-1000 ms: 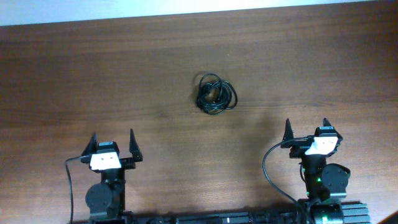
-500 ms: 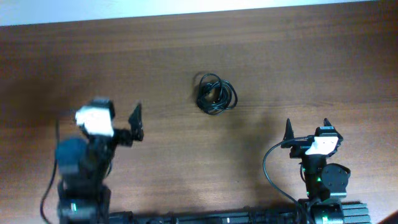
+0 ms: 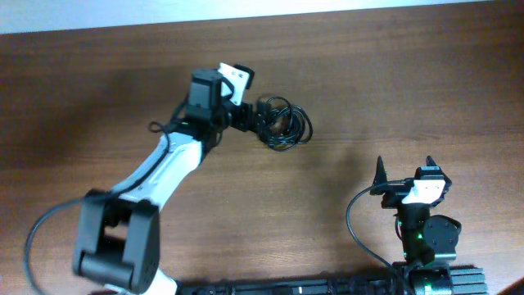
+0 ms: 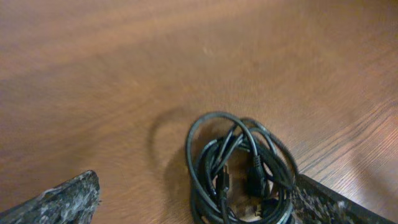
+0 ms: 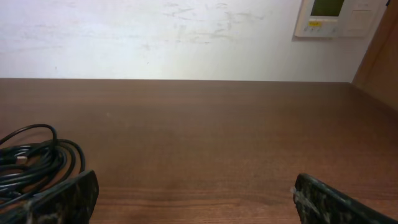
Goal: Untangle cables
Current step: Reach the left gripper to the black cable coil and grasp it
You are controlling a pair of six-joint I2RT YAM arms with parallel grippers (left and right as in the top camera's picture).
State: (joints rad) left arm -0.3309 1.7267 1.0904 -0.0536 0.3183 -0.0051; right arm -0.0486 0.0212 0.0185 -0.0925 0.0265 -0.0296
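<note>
The cables point(image 3: 284, 124) lie as one small knotted bundle of thin black loops on the wooden table point(image 3: 393, 74), right of centre at the back. My left arm reaches across to it. My left gripper point(image 3: 259, 123) is open at the bundle's left edge. In the left wrist view the bundle point(image 4: 239, 168), with small plug ends, lies between the open fingers point(image 4: 194, 182), close to the right finger. My right gripper point(image 3: 404, 168) is open and empty at the front right, apart from the bundle. The right wrist view shows open fingers point(image 5: 196, 180) and cable loops point(image 5: 34, 158) at the left edge.
A thicker black wire point(image 3: 352, 225) loops from the right arm's base at the front right. A white wall point(image 5: 155, 37) with a small control panel point(image 5: 326, 15) stands behind the table's far edge.
My left arm has swung from its rest pose at the front left up and right to the cable bundle. The bundle and the right arm have not moved.
</note>
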